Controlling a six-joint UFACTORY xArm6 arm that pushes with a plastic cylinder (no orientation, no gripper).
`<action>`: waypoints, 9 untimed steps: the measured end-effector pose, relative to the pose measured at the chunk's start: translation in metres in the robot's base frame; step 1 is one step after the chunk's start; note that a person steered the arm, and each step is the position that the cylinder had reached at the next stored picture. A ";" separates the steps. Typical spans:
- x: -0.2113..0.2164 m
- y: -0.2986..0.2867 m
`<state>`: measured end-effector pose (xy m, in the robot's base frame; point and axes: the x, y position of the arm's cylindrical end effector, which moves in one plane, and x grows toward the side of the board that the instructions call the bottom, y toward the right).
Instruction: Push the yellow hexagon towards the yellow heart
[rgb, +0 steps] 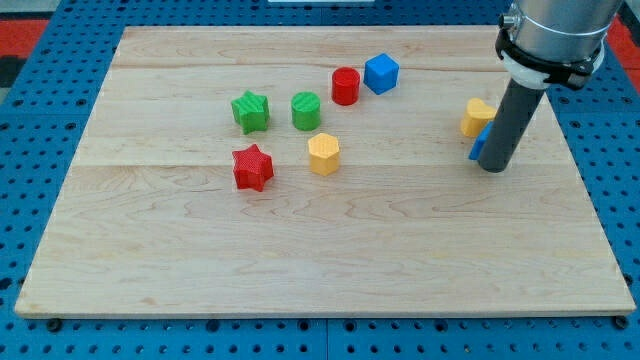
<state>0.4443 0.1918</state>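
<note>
Resting on the worktop (330, 260), my tip (492, 168), a bare rod with nothing gripped, has the yellow hexagon (323, 154) well apart at nine o'clock and the yellow heart (476, 117) near at eleven.

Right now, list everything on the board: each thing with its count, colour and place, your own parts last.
green star: one, green, left of centre, upper half
green cylinder: one, green, just right of the green star
red cylinder: one, red, up and right of the green cylinder
blue cube: one, blue, right of the red cylinder, nearest the view's top
red star: one, red, below the green star
yellow hexagon: one, yellow, right of the red star, below the green cylinder
yellow heart: one, yellow, the view's right, partly behind the rod
blue block: one, blue, mostly hidden behind the rod, shape unclear
wooden board: one, light wood
my tip: one, dark rod end, beside the blue block, far right of the yellow hexagon
</note>
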 end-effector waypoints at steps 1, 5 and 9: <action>-0.007 0.000; 0.038 -0.121; -0.014 -0.197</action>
<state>0.4305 -0.0049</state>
